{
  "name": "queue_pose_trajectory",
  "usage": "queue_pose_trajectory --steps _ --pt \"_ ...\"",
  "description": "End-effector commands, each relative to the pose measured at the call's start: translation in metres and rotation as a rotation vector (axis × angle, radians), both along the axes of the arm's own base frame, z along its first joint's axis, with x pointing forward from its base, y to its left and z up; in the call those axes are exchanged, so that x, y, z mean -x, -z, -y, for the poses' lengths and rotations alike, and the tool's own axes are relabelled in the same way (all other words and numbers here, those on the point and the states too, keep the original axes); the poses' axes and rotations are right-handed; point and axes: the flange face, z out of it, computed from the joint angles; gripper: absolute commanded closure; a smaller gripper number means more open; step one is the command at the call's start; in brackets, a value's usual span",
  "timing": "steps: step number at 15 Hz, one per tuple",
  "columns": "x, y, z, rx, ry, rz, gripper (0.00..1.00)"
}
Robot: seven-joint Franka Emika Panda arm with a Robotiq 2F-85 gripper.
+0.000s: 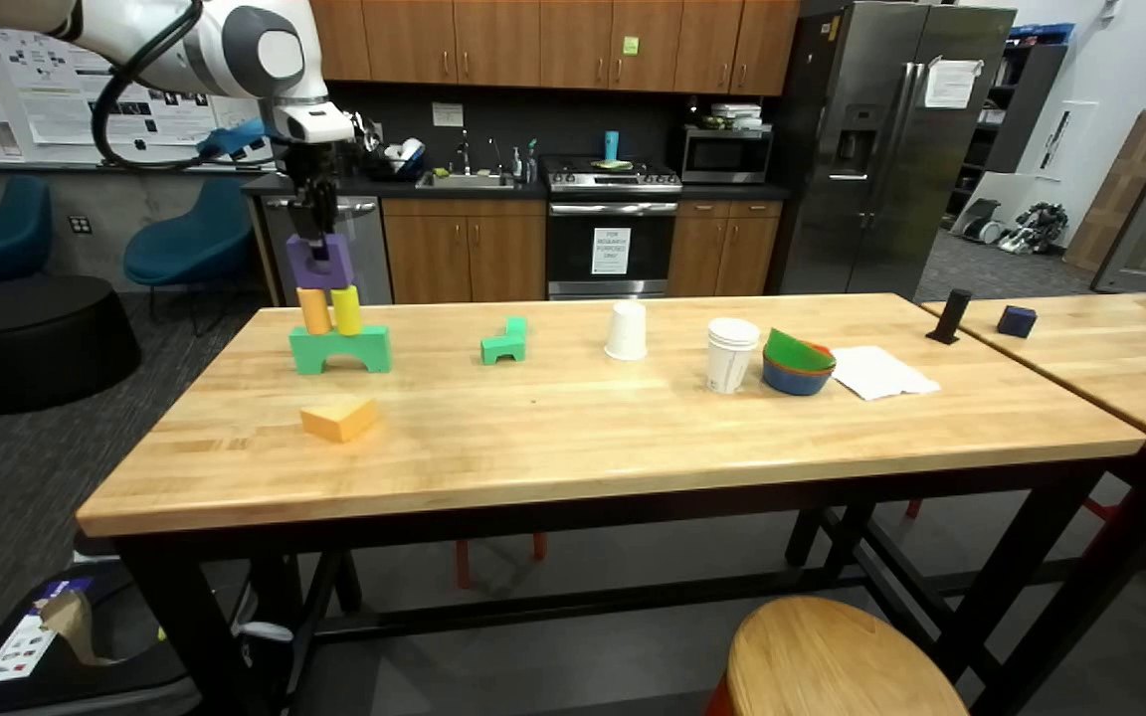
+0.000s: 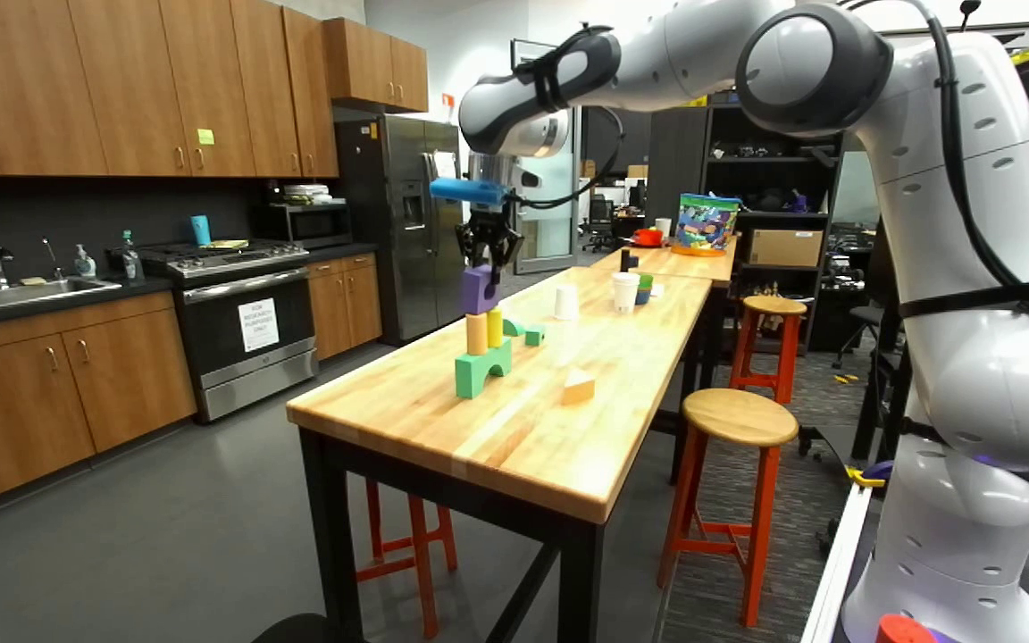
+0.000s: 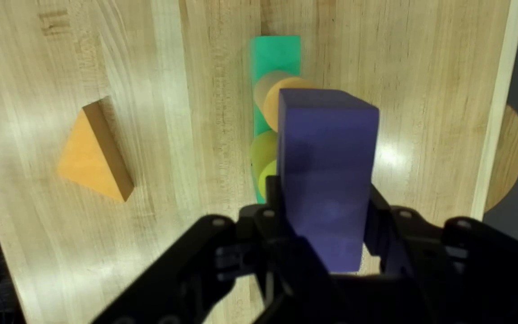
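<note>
Clamping a purple block [image 3: 328, 148] in the gripper [image 3: 323, 193], pointing downward above the wooden table [image 1: 553, 447]. Spreading the jaws only partway, to the thickness of the block, and pressing on it from two opposite sides. Holding the block directly over an orange cylinder [image 1: 314, 311] and a yellow cylinder [image 1: 346, 311], touching their tops or hanging just clear of them; not being able to tell which. Seeing both cylinders standing upright, side by side, on a green arch [image 1: 339, 343], with the arch resting on the table. Seeing an orange wedge [image 3: 88, 160] lying on the same table, near the arch but apart from it, and some smaller green pieces [image 1: 501, 344] farther along. Beyond those, seeing an upside-down white cup [image 1: 626, 331], a stack of white cups [image 1: 729, 356], nested bowls [image 1: 797, 381] and, beside the bowls, a sheet of white paper [image 1: 879, 373].
</note>
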Motion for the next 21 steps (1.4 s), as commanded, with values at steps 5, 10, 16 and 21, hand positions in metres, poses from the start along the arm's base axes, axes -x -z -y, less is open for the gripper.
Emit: queue_pose_trajectory --steps 5,10,16,21 --pt "0.0001 0.0003 -0.0014 -0.002 0.009 -0.015 0.84" --pt "-0.0001 -0.0002 -0.0007 -0.004 0.010 -0.014 0.84" --pt "0.0006 -0.0012 -0.0012 -0.003 0.014 -0.015 0.16" --pt "-0.0006 0.0026 -0.0004 -0.001 0.002 -0.009 0.11"
